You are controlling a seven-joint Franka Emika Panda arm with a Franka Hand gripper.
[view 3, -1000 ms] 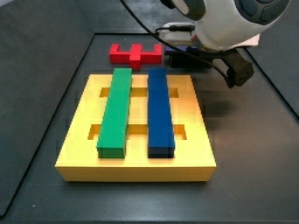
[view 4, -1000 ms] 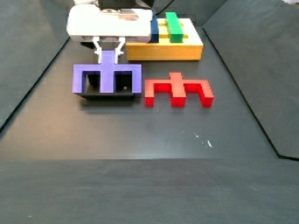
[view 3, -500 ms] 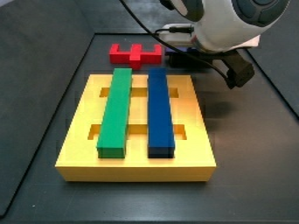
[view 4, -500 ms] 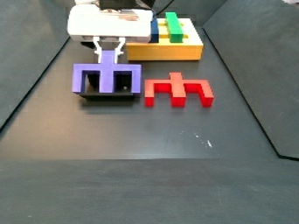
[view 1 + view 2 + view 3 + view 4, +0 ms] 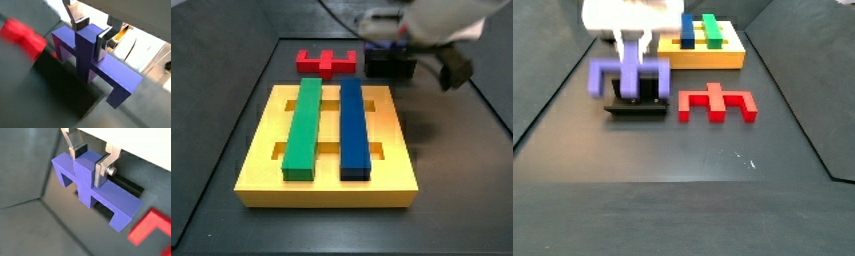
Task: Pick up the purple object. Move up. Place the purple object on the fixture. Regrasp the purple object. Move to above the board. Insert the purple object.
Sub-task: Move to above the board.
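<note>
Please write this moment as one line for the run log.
gripper: shut on purple object | purple object: lifted above fixture | board: green bar, blue bar in place | insertion: not yet done

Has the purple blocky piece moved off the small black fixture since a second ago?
Yes. In a side view the purple blocky piece, clamped in the gripper, has risen above the black fixture; earlier it sat on it.

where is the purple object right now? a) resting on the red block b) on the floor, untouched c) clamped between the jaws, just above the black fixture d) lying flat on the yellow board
c: the gripper jaws clamp the purple object by its central stub, and a side view shows it raised over the fixture.
</note>
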